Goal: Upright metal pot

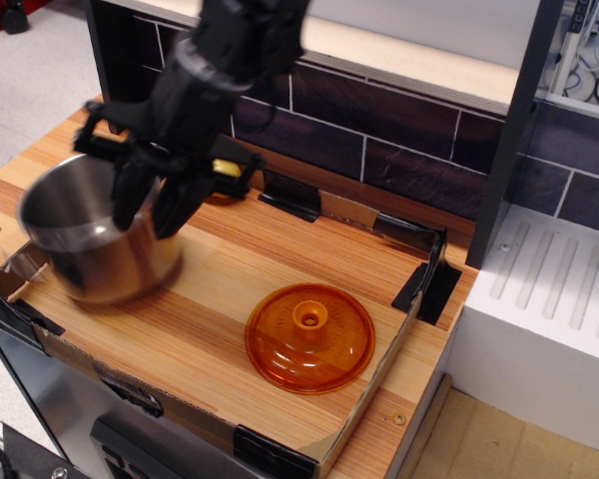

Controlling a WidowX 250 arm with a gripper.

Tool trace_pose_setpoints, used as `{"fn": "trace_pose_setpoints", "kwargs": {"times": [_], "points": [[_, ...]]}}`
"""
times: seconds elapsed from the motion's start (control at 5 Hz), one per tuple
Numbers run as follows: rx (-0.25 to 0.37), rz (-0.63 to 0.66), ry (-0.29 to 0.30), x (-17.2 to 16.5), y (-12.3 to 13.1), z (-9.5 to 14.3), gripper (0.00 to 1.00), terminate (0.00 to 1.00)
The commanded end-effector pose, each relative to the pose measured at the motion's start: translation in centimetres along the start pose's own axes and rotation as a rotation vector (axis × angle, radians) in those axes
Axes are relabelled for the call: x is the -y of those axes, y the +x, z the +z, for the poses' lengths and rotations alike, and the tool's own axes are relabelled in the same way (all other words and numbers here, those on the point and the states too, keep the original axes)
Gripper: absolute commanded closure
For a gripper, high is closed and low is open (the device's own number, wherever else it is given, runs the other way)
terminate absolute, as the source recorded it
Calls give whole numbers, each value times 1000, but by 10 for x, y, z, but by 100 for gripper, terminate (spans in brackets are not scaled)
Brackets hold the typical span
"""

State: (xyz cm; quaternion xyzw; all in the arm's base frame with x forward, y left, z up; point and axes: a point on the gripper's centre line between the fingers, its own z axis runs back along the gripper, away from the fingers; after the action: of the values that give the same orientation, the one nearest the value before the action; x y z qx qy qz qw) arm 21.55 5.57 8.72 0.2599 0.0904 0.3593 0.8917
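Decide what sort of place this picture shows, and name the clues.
Probably a mock kitchen counter: a wooden worktop backed by dark wall tiles, with a metal pot, an orange lid and a white draining board alongside.

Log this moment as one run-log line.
phase: uprighting | pincer: at metal pot rim, grip unclear | pot: opening up, blurred | orange lid: flat on wooden tabletop, apart
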Motion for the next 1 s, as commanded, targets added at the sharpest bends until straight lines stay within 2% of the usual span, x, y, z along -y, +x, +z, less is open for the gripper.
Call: {"fn": "trace_pose_setpoints", "kwargs": {"times": [0.0, 0.2, 0.4, 0.6, 0.8], "points": [[66, 39, -39, 3, 16, 4, 100, 0], [88, 43, -163, -11, 23, -6, 0, 0], [155, -18, -219, -18, 34, -36, 0, 0], [174, -26, -229, -21, 38, -44, 0, 0], [164, -34, -252, -24, 37, -37, 0, 0]]}}
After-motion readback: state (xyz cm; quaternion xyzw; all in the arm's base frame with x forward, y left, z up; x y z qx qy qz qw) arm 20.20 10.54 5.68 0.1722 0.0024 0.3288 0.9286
